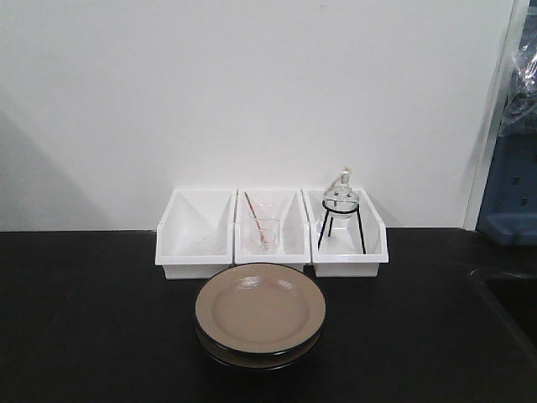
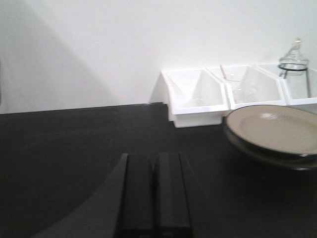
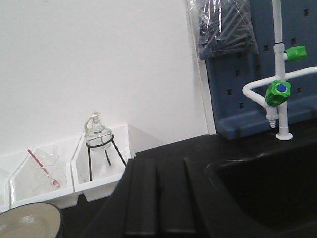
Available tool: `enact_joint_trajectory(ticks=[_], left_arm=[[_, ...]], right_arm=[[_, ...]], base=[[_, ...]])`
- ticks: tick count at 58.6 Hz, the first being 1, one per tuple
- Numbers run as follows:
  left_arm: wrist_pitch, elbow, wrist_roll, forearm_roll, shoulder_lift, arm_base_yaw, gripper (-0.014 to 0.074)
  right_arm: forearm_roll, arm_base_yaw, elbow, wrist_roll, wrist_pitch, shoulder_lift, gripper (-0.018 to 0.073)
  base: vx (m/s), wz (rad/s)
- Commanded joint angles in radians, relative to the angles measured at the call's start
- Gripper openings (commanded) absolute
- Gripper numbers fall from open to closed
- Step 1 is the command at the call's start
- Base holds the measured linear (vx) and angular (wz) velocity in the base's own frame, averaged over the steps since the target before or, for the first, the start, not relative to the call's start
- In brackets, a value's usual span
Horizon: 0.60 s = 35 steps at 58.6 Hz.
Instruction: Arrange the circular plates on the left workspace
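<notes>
- White wall [image 1: 252, 92] stood behind a black desk [image 1: 84, 319], with three white bins [image 1: 270, 235] in a row against it.
- Two plates [image 1: 260, 312] lay stacked on the desk, just in front of the middle bin, the top one showing its tan face and the lower one only its dark rim.
- Left tool [image 2: 154, 191] sat low over the desk with its two dark fingers side by side, only a thin seam between them, so it looked closed and held nothing.
- From the left tool, the plates [image 2: 277, 130] lay ahead and to the right, apart from it; the left bin [image 2: 195, 96] was ahead, beyond bare desk.
- Right tool [image 3: 157, 198] likewise showed its fingers pressed together with a narrow seam, empty.
- From the right tool, the plates [image 3: 27, 223] were down at the far left, only an edge showing.
- Ahead-left of the right tool stood the right bin [image 3: 101, 173], holding a glass burner [image 3: 97, 136] on a black wire stand.
- Beside it the middle bin [image 3: 42, 178] held a beaker [image 1: 262, 228] with a red rod inside.
- To the right tool's right lay a sunken sink [image 3: 267, 188], with a white tap [image 3: 277, 89] bearing green handles behind it, in front of a blue panel.
</notes>
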Motion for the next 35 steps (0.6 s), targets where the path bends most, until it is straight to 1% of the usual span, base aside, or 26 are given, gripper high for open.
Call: enact_joint_trajectory(ticks=[1,4,8,9,11,14,18,35], left_arm=[[-0.134,0.077,-0.070,0.098,-0.076,0.009,0.0000],[-0.148,0.153,-0.121,0.163,-0.131,0.017,0.0000],[-0.187,0.238,-0.200,0.225,-0.201,0.033,0.0000],[-0.166,0.241,-0.215,0.234,-0.215,0.037,0.0000],[-0.083,0.228,-0.226,0.266,-0.246,0.047,0.0000],[-0.043,0.224,-0.226,0.291,-0.283,0.061,0.0000],[-0.037,0.230,-0.226,0.291,-0.309,0.068,0.0000],[-0.030,0.229,-0.227,0.288,-0.301,0.061,0.0000]], right_arm=[[-0.006,-0.002,-0.029,-0.004,-0.048,0.005,0.0000],[-0.006,-0.002,-0.029,-0.004,-0.046,0.005,0.0000],[-0.006,-0.002,-0.029,-0.004,-0.046,0.005,0.0000],[-0.006,-0.002,-0.029,-0.004,-0.046,0.005,0.0000],[-0.006,-0.002,-0.029,-0.004,-0.046,0.005,0.0000],[-0.006,-0.002,-0.029,-0.004,-0.046,0.005,0.0000],[-0.006,-0.002,-0.029,-0.004,-0.044,0.005,0.0000],[-0.006,-0.002,-0.029,-0.004,-0.045,0.005,0.0000]], base=[[0.00,0.00],[0.00,0.00],[0.00,0.00],[0.00,0.00],[0.00,0.00],[0.00,0.00],[0.00,0.00],[0.00,0.00]])
